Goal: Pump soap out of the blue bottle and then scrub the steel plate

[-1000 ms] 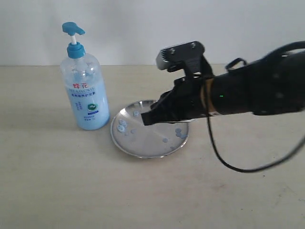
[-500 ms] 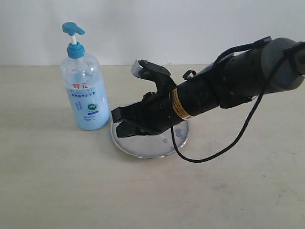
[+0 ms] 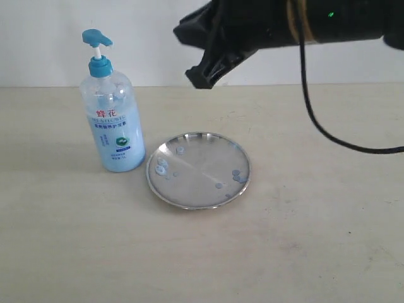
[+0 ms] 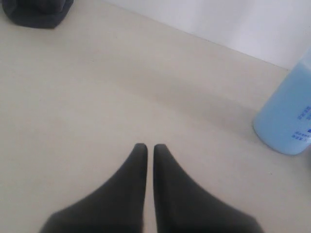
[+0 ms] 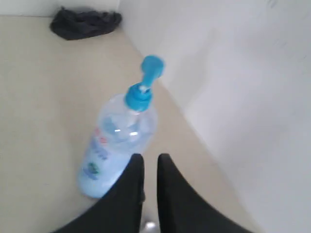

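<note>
The blue bottle (image 3: 113, 123) stands upright at the left, its bright blue pump head (image 3: 96, 38) up. Just right of it lies the steel plate (image 3: 199, 169), with small bluish drops of soap (image 3: 163, 166) on its surface. My right gripper (image 3: 201, 77) hangs high above the plate's far side and holds nothing. The right wrist view looks down past the right gripper (image 5: 150, 158), jaws nearly together, onto the bottle (image 5: 116, 141). My left gripper (image 4: 147, 146) is shut and empty over bare table, with the bottle's base (image 4: 286, 121) off to one side.
A dark crumpled cloth (image 5: 85, 22) lies far along the table by the wall; a dark lump (image 4: 36, 12) shows in the left wrist view too. The right arm's black cable (image 3: 328, 136) hangs down. A white wall backs the beige table (image 3: 303, 240).
My right arm has lifted from low over the plate to high above its far side. The plate now shows whole. Bottle and plate have not moved.
</note>
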`<state>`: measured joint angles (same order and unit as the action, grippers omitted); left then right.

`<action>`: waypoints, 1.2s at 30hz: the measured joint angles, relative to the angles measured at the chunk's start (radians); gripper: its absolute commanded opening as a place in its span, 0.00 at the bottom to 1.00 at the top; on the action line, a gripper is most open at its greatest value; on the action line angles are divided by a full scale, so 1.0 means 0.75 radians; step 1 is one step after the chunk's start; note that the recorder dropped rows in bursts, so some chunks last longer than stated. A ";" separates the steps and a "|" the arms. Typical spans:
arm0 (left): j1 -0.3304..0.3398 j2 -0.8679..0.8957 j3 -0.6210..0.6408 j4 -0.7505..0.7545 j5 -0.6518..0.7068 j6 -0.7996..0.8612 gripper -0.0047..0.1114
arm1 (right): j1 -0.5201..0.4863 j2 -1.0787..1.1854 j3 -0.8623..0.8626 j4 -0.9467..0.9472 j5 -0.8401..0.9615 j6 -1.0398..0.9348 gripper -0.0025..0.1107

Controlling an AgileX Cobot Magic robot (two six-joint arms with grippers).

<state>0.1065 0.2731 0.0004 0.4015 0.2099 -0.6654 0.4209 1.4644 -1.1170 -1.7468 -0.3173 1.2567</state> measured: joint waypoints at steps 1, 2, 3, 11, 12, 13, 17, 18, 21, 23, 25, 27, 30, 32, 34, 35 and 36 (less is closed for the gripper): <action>0.000 0.000 0.000 0.000 0.000 0.000 0.08 | 0.000 -0.022 0.000 0.000 0.041 -0.085 0.02; 0.000 0.000 0.000 0.000 0.000 0.000 0.08 | 0.000 -0.028 0.000 0.000 0.078 -0.157 0.02; 0.000 0.000 0.000 0.000 0.000 0.000 0.08 | 0.000 -0.028 0.003 0.000 0.101 -0.215 0.02; 0.000 0.000 0.000 0.000 0.000 0.000 0.08 | -0.002 0.132 0.258 0.000 -0.016 -0.322 0.02; 0.000 0.000 0.000 0.000 0.000 0.000 0.08 | -0.002 0.132 0.290 0.000 -0.099 -0.300 0.02; 0.000 0.000 0.000 0.000 0.000 0.000 0.08 | -0.002 0.132 0.333 0.000 -0.240 -0.264 0.02; 0.000 0.000 0.000 0.000 0.000 0.000 0.08 | -0.002 0.128 0.410 -0.003 -0.511 0.011 0.02; 0.000 0.000 0.000 0.000 0.000 0.000 0.08 | -0.002 0.128 0.417 -0.003 -0.535 0.165 0.02; 0.000 0.000 0.000 0.000 0.000 0.000 0.08 | -0.009 0.128 0.428 -0.003 -0.627 0.648 0.02; 0.000 0.000 0.000 0.000 0.000 0.000 0.08 | -0.018 0.126 0.428 -0.003 -0.673 0.873 0.02; 0.000 0.000 0.000 0.000 0.000 0.000 0.08 | -0.018 0.124 0.428 -0.003 -0.674 0.983 0.02; 0.000 0.000 0.000 0.000 0.000 0.000 0.08 | -0.018 0.124 0.428 -0.003 -0.616 1.025 0.02; 0.000 0.000 0.000 0.000 0.000 0.000 0.08 | -0.018 0.121 0.428 -0.001 -0.336 1.032 0.02; 0.000 0.000 0.000 0.000 -0.003 0.000 0.08 | -0.018 0.121 0.428 -0.001 -0.053 1.014 0.02; 0.000 0.000 0.000 0.000 -0.005 0.000 0.08 | -0.020 0.121 0.428 -0.004 0.183 0.974 0.02; 0.000 0.000 0.000 0.000 -0.007 0.000 0.08 | -0.021 0.128 0.418 -0.004 0.274 0.944 0.02; 0.000 0.000 0.000 0.000 -0.008 0.000 0.08 | -0.027 0.139 0.404 -0.004 0.320 0.914 0.02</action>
<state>0.1065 0.2731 0.0004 0.4015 0.2041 -0.6654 0.4008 1.5685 -0.8138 -1.7494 -0.0770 1.9426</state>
